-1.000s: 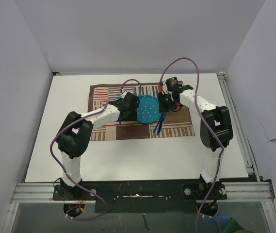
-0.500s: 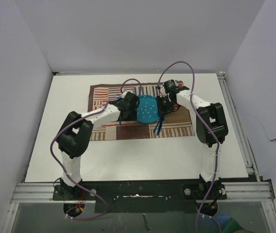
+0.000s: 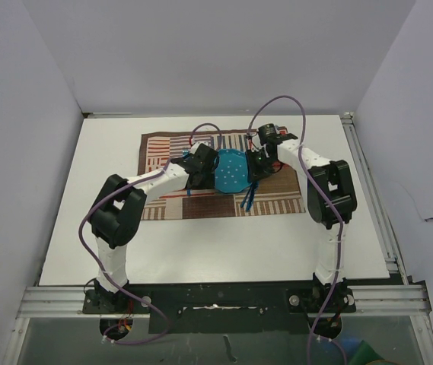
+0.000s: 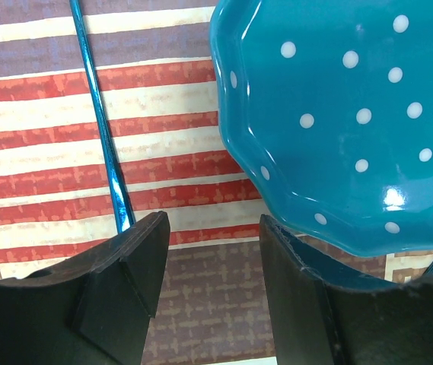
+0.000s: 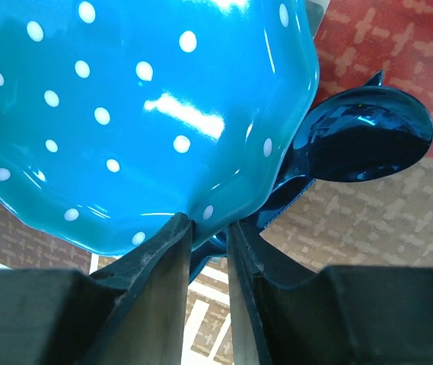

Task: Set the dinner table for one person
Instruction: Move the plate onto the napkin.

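Note:
A teal plate with white dots (image 3: 231, 172) lies on the striped cloth mat (image 3: 163, 152) on the white dinner table (image 3: 201, 243). My right gripper (image 3: 256, 166) is at the plate's right edge. In the right wrist view its jaws (image 5: 209, 225) pinch the plate's rim (image 5: 155, 106), with a shiny blue spoon (image 5: 368, 137) just beyond. My left gripper (image 3: 199, 169) stands open (image 4: 212, 228) at the plate's left edge (image 4: 338, 114), nothing between its fingers. A thin blue utensil handle (image 4: 100, 122) lies on the mat to its left.
Blue utensils (image 3: 248, 196) stick out from under the plate toward the mat's near edge. Purple cables loop above both wrists. Aluminium rails (image 3: 368, 190) run along the table's right and near sides, and walls close in the left, back and right.
The right gripper's jaws have narrowed onto the plate's rim, and the right arm's elbow has shifted slightly left. The left arm has not moved.

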`<state>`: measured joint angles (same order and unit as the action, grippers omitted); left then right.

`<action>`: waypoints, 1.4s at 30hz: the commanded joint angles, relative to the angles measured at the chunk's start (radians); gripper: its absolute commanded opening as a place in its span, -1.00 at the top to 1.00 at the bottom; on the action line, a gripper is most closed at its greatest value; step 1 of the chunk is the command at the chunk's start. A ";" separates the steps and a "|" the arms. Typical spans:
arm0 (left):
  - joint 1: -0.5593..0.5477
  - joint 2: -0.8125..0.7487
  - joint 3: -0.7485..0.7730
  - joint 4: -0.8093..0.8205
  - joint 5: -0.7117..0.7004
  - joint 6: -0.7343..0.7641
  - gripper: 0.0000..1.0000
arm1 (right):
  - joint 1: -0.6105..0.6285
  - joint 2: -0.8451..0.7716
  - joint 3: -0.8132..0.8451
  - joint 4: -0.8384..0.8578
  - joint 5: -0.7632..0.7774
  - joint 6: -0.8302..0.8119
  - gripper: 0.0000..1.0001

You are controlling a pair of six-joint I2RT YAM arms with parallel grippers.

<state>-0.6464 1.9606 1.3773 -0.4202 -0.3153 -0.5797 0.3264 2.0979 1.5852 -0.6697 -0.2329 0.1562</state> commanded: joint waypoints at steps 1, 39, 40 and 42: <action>0.000 -0.013 0.013 0.032 -0.008 0.006 -0.04 | 0.014 0.051 0.061 0.013 -0.096 -0.047 0.56; -0.029 -0.077 -0.028 0.075 -0.034 0.032 -0.03 | 0.106 -0.022 0.009 0.078 -0.183 -0.078 -0.25; -0.036 -0.090 -0.030 0.080 -0.041 0.040 -0.03 | 0.108 -0.032 0.006 0.078 -0.184 -0.077 -0.26; -0.050 -0.107 -0.026 0.073 -0.063 0.050 -0.04 | 0.114 -0.055 -0.001 0.075 -0.183 -0.076 -0.28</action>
<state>-0.6640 1.9442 1.3491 -0.4061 -0.3431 -0.5625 0.4206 2.1338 1.6005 -0.6308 -0.3836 0.0795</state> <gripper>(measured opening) 0.517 0.633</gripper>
